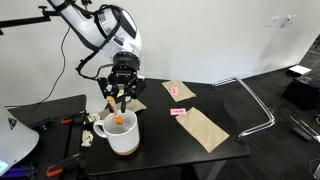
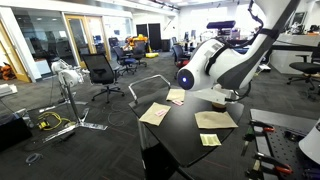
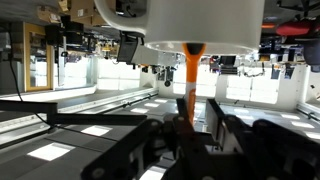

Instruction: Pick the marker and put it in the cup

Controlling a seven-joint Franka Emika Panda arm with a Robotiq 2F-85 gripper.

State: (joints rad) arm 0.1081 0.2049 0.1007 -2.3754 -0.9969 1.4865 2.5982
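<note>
In the wrist view, which stands upside down, the gripper [image 3: 192,128] is dark and blurred along the bottom edge. Its fingers are opening around the orange marker [image 3: 190,80], which runs up to the white mug [image 3: 205,22], itself cut off at the top of the frame. In an exterior view, left of centre, the gripper [image 1: 120,103] hangs over the mug [image 1: 122,135] with the marker's [image 1: 119,119] lower end inside the mouth. How deep it reaches is hard to make out. In an exterior view the arm [image 2: 215,65] hides mug, marker and gripper alike. Only paper sheets [image 2: 155,113] show on the black table [image 2: 185,135].
</note>
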